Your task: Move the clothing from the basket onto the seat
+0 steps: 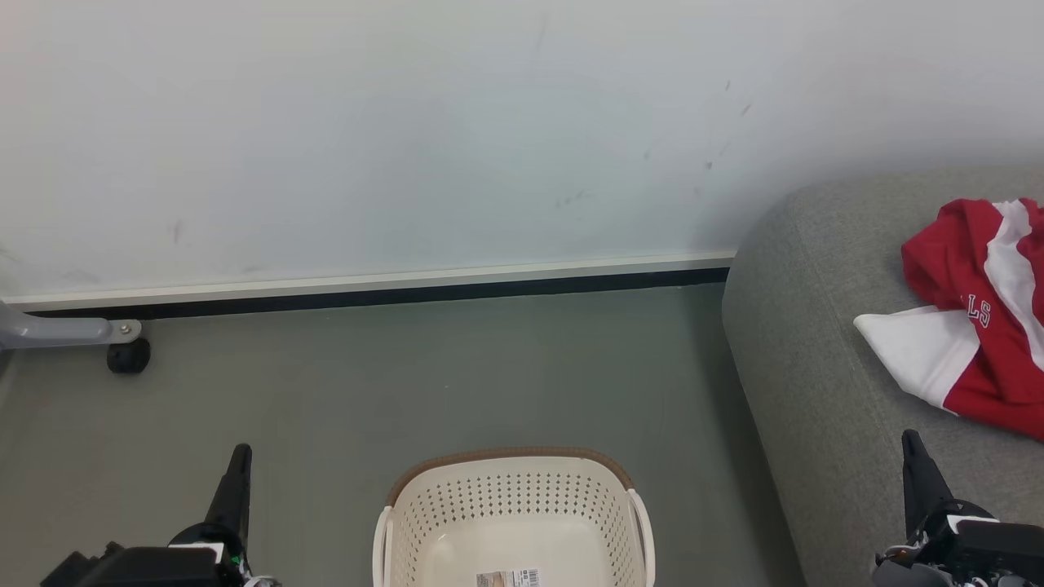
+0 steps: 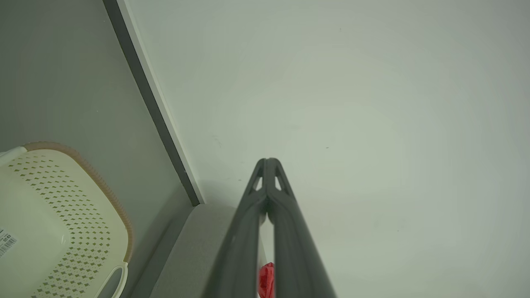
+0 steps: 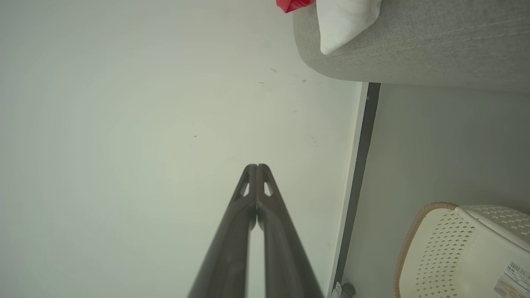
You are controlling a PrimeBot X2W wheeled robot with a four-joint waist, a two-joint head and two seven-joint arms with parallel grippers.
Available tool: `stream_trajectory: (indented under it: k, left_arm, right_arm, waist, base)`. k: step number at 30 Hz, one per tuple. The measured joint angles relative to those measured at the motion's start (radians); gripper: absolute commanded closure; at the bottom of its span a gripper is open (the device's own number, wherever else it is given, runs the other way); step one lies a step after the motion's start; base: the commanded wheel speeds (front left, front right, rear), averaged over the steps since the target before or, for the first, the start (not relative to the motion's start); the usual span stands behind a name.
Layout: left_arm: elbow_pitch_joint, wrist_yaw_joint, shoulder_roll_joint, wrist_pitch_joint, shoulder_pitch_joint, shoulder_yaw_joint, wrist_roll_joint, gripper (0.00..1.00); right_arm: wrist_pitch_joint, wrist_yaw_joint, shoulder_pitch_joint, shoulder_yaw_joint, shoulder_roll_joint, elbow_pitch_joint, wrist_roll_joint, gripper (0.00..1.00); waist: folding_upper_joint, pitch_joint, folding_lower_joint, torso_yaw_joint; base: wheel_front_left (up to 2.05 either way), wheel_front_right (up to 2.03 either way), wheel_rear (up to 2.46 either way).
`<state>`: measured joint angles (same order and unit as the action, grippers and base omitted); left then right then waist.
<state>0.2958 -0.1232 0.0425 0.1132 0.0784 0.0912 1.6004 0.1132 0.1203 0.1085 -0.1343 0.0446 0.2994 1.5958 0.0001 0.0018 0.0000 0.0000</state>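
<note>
In the left wrist view the left gripper [image 2: 268, 164] has its two dark fingers pressed together at the tips, with nothing between them. It points at the pale wall [image 2: 372, 124] in the centre of the frame. The right gripper [image 3: 256, 169] is closed in the same way and holds nothing, its tips also set against the wall at mid-frame.

In the head view the two grippers rise from the lower left and lower right corners, fingers pointing up the frame. Between them, at the bottom centre, the basket [image 1: 514, 497] stands on the grey-green floor [image 1: 408, 383]. Its brown rim faces the wall and a barcode label [image 1: 507, 578] lies on its pale bottom.

The clothing [image 1: 991, 326] lies crumpled on the seat [image 1: 816, 367] at the right edge of the frame, well apart from the basket. It shows red folds, a white panel spread toward the lower left, and the letters "LS".

A dark skirting strip [image 1: 367, 292] runs along the foot of the wall. At the left edge a grey leg [image 1: 57, 332] ends in a black caster [image 1: 128, 356].
</note>
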Motion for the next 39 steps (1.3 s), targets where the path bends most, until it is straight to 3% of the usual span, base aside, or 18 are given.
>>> stream_trajectory:
  k: [39]
  left_arm:
    - [0.000,0.000,0.000,0.000,0.000,0.000,0.000,1.00]
  right_arm:
    - [0.000,0.000,0.000,0.000,0.000,-0.001,0.000,1.00]
  waist:
    - [0.0000,0.000,0.0000,0.000]
  base:
    - [0.00,0.00,0.00]
